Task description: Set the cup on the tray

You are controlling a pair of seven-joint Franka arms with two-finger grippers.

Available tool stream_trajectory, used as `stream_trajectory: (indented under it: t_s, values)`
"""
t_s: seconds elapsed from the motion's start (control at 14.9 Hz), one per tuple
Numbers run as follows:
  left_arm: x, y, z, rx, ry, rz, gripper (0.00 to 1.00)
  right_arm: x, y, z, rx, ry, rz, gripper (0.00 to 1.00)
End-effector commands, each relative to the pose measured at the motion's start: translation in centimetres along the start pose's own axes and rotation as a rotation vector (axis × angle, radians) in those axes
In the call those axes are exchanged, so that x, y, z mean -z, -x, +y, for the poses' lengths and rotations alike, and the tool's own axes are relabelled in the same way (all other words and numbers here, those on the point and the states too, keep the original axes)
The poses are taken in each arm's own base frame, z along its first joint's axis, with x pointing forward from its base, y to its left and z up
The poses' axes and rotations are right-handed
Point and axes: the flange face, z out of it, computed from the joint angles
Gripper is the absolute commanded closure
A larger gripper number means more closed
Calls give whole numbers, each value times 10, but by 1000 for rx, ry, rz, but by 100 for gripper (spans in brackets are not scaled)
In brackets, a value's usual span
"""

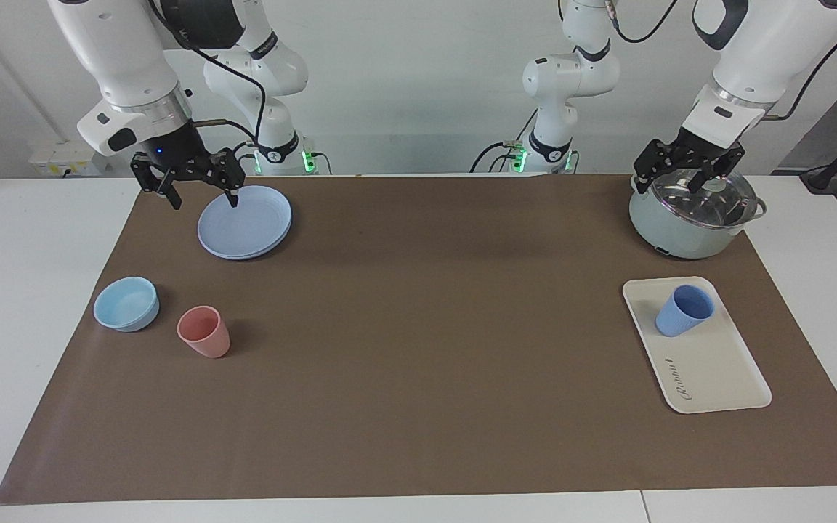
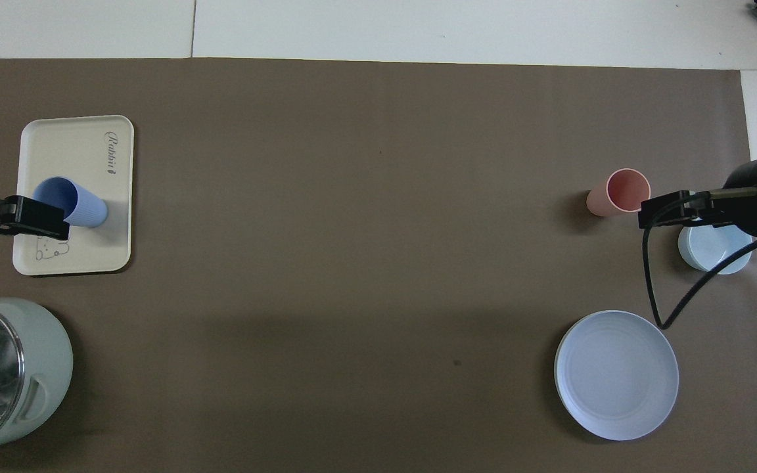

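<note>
The periwinkle-blue cup [image 1: 684, 311] stands upright on the cream-white tray [image 1: 716, 370], on the half nearer to the robots, toward the left arm's end of the table. It shows in the overhead view [image 2: 79, 205] on the tray [image 2: 92, 148] too. My left gripper [image 1: 671, 176] is open and empty, raised over the tray and clear of the cup; in the overhead view [image 2: 37, 220] it overlaps the cup's rim. My right gripper [image 1: 202, 196] is open and empty, raised high over the table; it also shows in the overhead view [image 2: 671, 210].
A pale green pot with a glass lid [image 1: 691, 218] stands nearer to the robots than the tray. At the right arm's end are a round blue plate [image 1: 244, 221], a light-blue bowl [image 1: 126, 303] and a pink tumbler [image 1: 204, 332]. A brown mat [image 1: 418, 327] covers the table.
</note>
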Motion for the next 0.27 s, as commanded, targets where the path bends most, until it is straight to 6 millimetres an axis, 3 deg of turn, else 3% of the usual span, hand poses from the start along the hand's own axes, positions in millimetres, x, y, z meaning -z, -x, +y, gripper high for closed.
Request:
stream_trajectory:
  t_s: [0.0,0.2]
  values:
    - [1,7,3,7,-37,20,0,2,5,1,22,2,-7,0]
    - [-2,7,3,9,-35,13,0,3,5,1,22,0,-6,0]
